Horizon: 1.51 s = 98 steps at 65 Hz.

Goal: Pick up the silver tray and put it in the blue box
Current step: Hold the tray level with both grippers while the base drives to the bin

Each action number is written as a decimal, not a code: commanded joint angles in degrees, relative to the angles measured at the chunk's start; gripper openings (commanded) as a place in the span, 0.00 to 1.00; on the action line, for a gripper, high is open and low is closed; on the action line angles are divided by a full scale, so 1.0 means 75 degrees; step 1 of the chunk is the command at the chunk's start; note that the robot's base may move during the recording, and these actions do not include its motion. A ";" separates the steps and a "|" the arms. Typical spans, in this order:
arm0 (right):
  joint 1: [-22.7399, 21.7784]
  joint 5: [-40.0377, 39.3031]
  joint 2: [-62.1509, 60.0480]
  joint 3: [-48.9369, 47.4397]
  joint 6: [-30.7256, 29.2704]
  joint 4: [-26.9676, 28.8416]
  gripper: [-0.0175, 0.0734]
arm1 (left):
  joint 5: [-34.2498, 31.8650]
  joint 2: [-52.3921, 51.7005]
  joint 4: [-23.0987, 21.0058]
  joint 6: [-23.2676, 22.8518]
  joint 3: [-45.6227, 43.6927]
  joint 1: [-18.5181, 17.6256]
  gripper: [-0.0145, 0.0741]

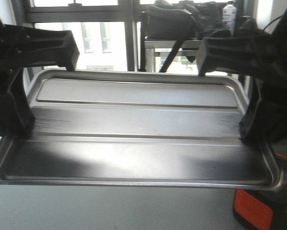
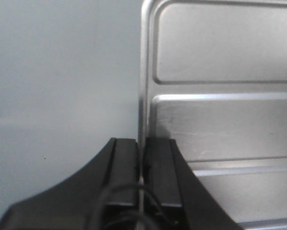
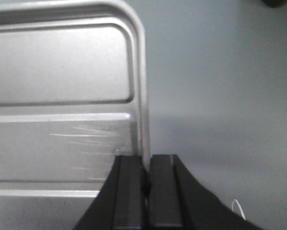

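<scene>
My left gripper (image 2: 141,160) is matt black plastic: two flat, square-ended fingers (image 2: 125,163) that widen into broad curved shoulders, with a thin black cable (image 2: 126,188) looping across the base. My right gripper (image 3: 147,167) is built the same, its finger faces a dark grey. In the front view both show as bulky black blocks with angular edges.

The front camera looks straight ahead from between the arms, close enough that the shiny silver rectangular metal tray (image 1: 134,120) fills its view, with the bright window (image 1: 105,38) at 12 o'clock. Each wrist camera peers along its own fingers, at 6 o'clock: black left gripper (image 2: 142,146) pinching one short rim, black right gripper (image 3: 147,160) the opposite. All three views share the tray.
</scene>
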 commanded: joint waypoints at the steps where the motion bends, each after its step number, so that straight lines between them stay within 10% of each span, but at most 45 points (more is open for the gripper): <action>1: 0.0005 -0.0233 -0.0155 -0.0206 0.0013 -0.0354 0.25 | -0.0144 -0.0179 0.0211 -0.0089 -0.0196 -0.0051 0.15; 98: 0.0005 -0.0053 -0.0155 -0.0206 0.0013 -0.0354 0.25 | -0.0144 -0.0179 0.0211 -0.0089 -0.0196 -0.0051 0.15</action>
